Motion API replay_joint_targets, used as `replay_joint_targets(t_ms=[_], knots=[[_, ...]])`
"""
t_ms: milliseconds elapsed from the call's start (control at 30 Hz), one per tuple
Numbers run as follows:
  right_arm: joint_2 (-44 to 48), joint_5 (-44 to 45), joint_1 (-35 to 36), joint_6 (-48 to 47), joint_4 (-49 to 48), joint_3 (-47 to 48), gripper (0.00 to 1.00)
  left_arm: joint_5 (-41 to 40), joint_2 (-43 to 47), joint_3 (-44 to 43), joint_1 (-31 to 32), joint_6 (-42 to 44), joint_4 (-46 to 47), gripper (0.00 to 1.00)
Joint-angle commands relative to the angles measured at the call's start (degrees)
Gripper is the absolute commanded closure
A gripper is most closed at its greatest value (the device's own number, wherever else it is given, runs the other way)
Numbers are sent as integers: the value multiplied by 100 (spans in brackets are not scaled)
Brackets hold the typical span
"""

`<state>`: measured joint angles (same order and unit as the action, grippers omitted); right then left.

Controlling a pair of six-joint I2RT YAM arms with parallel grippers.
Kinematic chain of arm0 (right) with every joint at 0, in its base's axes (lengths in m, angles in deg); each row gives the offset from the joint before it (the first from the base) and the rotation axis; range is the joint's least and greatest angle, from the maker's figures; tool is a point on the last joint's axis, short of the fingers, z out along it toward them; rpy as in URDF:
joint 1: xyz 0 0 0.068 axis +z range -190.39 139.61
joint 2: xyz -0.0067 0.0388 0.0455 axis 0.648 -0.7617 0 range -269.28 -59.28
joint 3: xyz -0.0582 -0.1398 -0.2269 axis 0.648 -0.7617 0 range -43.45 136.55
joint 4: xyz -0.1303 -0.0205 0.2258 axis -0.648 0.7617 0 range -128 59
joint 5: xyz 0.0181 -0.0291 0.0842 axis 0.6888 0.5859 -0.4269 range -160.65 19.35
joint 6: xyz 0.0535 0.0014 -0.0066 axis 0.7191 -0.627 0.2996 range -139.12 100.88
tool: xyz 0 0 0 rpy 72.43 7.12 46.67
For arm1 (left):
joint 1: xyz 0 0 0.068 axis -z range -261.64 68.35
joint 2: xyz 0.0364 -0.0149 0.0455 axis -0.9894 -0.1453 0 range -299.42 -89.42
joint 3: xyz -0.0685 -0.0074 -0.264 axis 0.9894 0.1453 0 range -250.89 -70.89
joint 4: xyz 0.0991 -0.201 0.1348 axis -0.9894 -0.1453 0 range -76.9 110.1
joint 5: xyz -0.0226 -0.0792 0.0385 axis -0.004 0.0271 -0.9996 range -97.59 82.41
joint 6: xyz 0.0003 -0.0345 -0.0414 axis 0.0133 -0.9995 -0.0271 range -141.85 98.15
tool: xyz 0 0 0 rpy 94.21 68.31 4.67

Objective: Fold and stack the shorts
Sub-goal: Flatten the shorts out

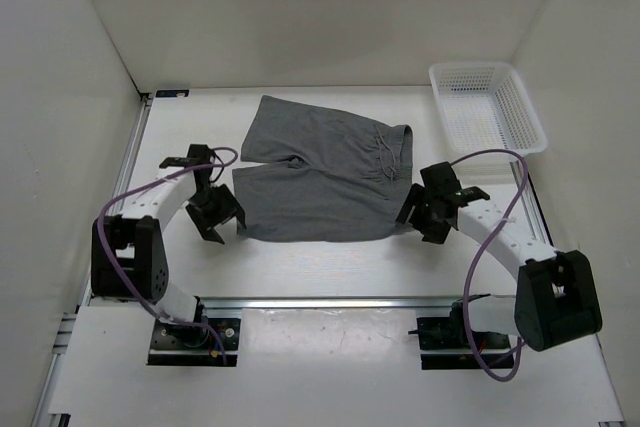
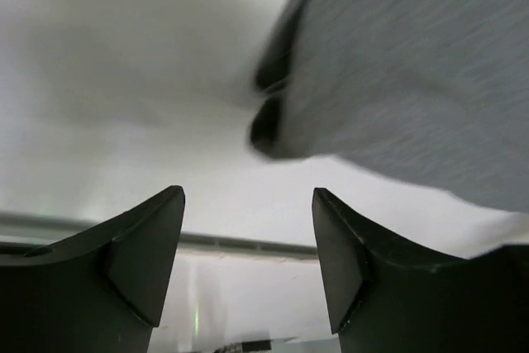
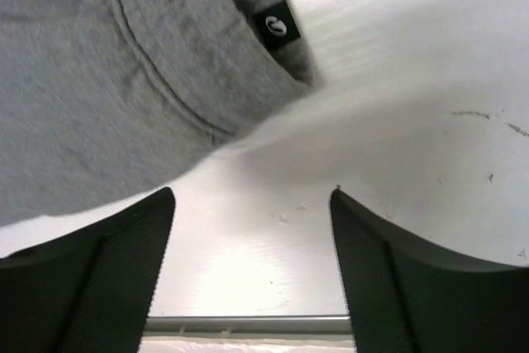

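The shorts (image 1: 320, 172) lie flat mid-desk (image 1: 330, 267), waistband toward the right edge and 2 legs toward the left. The left hand (image 1: 218, 215) is open beside the near leg. The right hand (image 1: 425, 212) is open by the waistband's near corner, apparently clear of the cloth.

The shorts (image 1: 320, 182) lie flat mid-table (image 1: 330, 272), waistband to the right and legs to the left. The left gripper (image 1: 226, 228) sits beside their near left corner and the right gripper (image 1: 420, 225) beside their near right corner. The basket (image 1: 487, 107) stands at the far right corner, apart from them.
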<state>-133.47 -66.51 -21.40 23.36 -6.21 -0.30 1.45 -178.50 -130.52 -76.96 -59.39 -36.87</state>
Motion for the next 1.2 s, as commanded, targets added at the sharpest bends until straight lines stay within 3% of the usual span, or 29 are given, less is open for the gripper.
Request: replay_joint_targets(t_ms=[0,200,267,433,500,667,700,800,867,967,1167], knots=[[397,158,0,-20,231,-193,18,-79,917,626,32,-235,19,30],[379,-300,-53,208,29,-194,15,46,832,980,85,-482,764,40],[379,-353,-53,208,-24,-133,15,-322,612,779,146,-482,906,50],[379,-353,-105,208,-24,-79,14,-570,-74,199,322,-412,1012,50],[257,-545,-263,208,-164,-79,9,-570,-232,84,375,-412,1012,51],[-279,-1144,-527,270,-823,-89,8,-570,-496,-214,498,-360,1012,89],[-376,-1144,-527,270,-824,-36,10,-570,-566,-215,498,-359,1012,89],[-754,-1013,-527,270,-946,148,29,-508,-567,-268,551,-359,1012,89],[-1078,-741,-527,209,-947,315,66,-403,-340,-320,551,-307,943,89],[-1299,-687,-527,68,-816,737,100,-403,-120,-653,551,-236,609,89],[-694,-370,-527,-116,-341,1151,100,-403,372,-1445,551,123,-270,89]])
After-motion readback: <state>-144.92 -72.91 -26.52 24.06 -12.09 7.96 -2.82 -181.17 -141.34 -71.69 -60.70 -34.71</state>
